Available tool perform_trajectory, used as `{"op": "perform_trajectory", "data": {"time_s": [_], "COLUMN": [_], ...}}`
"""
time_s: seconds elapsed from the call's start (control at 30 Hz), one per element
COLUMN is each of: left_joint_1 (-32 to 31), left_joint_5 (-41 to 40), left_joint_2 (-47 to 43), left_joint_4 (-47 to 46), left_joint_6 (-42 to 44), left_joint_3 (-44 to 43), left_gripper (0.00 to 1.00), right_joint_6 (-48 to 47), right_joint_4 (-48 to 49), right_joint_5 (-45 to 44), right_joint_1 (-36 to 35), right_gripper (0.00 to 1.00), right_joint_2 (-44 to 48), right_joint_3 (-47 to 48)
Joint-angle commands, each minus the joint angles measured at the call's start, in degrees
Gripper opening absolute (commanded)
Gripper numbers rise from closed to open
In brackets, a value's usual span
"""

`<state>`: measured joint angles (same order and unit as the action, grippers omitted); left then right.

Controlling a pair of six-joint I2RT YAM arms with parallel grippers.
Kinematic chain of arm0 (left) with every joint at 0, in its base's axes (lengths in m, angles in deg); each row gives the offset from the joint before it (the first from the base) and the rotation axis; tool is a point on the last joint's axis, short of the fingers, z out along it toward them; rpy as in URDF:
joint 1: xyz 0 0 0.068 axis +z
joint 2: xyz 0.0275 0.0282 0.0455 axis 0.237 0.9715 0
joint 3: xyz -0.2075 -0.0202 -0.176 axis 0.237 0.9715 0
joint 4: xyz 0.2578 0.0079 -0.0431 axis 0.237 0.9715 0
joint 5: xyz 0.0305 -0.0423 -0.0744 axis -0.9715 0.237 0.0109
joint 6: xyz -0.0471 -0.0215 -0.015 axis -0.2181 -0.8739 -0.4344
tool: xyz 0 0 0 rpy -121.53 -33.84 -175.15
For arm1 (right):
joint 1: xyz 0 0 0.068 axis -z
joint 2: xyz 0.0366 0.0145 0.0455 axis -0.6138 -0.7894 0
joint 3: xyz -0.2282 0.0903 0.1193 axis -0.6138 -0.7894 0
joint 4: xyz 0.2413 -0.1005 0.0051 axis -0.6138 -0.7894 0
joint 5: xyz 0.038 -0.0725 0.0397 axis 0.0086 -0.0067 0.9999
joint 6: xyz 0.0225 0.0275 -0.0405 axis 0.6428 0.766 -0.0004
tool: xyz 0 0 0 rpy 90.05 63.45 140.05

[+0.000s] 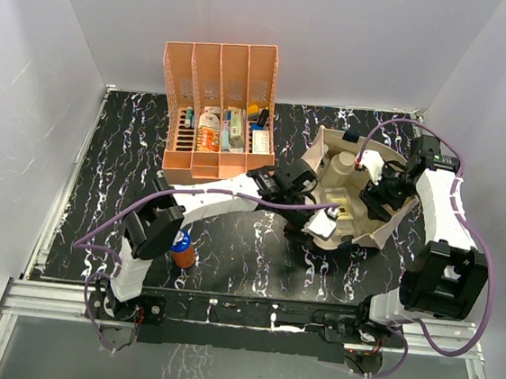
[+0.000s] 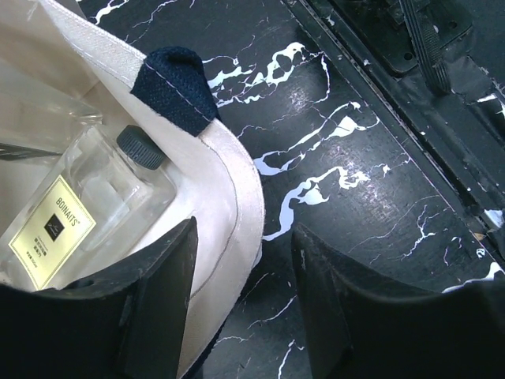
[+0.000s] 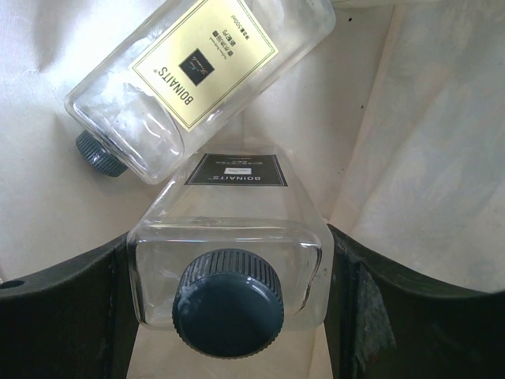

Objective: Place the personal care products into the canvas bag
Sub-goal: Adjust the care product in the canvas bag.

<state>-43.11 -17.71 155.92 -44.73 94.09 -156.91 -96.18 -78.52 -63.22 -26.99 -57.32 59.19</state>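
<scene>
- Top view: the canvas bag (image 1: 323, 147) sits open at the right centre of the black marbled table (image 1: 128, 167). An orange file rack (image 1: 216, 113) stands at upper centre, well apart from it.
- The left arm (image 1: 216, 195) reaches from the lower left to the bag's left rim. The right arm (image 1: 442, 200) bends in from the right, with its end down inside the bag.
- An orange-brown bottle (image 1: 183, 250) with a blue cap stands on the table at lower left, just beside the left arm's base and outside the bag.
- Left wrist view: the left claw (image 2: 246, 237) is spread, one finger inside the bag and one outside over the table. The cream rim runs between them, with a gap on either side.
- A grey-capped bottle (image 2: 79, 213) with a yellow label lies inside the bag at left. A navy strap (image 2: 173, 87) is sewn to the rim above it.
- Right wrist view: the right claw (image 3: 227, 253) pinches a square bottle (image 3: 237, 205) with a dark cap, its fingers against both sides, inside the bag.
- The grey-capped bottle lies tilted across the upper left, touching the square bottle.
</scene>
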Motion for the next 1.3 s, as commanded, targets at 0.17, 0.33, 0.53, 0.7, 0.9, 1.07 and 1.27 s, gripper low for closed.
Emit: {"op": "perform_trajectory", "data": {"time_s": [0.17, 0.33, 0.53, 0.7, 0.9, 1.07, 1.27], "left_joint_1": [-0.3, -0.3, -0.3, -0.3, -0.4, -0.7, -0.7], "left_joint_5": [2.5, 1.8, 1.2, 1.5, 1.9, 2.2, 2.6], "left_joint_2": [-1.8, -3.3, -3.8, -3.4, -3.0, -2.7, -2.5], "left_joint_4": [-0.7, -0.5, -0.4, -0.4, 0.0, 0.0, -0.7], "left_joint_6": [0.9, 0.7, 0.9, 0.9, 1.4, 1.3, 0.0], "left_joint_3": [-0.1, 0.6, 0.6, 0.1, -0.5, -0.8, -1.4], "left_gripper": [0.37, 0.21, 0.00, 0.00, 0.00, 0.00, 0.00], "right_joint_6": [1.0, -1.5, -1.9, 1.2, 4.0, 5.6, 2.8], "right_joint_4": [-1.1, -1.9, -1.4, 1.8, 4.6, 8.5, 8.6], "right_joint_5": [-0.7, 0.0, -1.3, -2.2, -3.2, -4.1, -5.0], "right_joint_1": [0.5, 0.6, 0.6, 0.6, 0.6, 0.6, 0.7], "right_gripper": [0.21, 0.31, 0.36, 0.19, 0.17, 0.18, 0.26], "right_joint_2": [-2.5, -0.5, 2.3, 4.3, 4.2, 5.5, 6.5], "right_joint_3": [4.0, 4.6, 3.6, 3.3, 3.0, -1.5, -5.2]}}
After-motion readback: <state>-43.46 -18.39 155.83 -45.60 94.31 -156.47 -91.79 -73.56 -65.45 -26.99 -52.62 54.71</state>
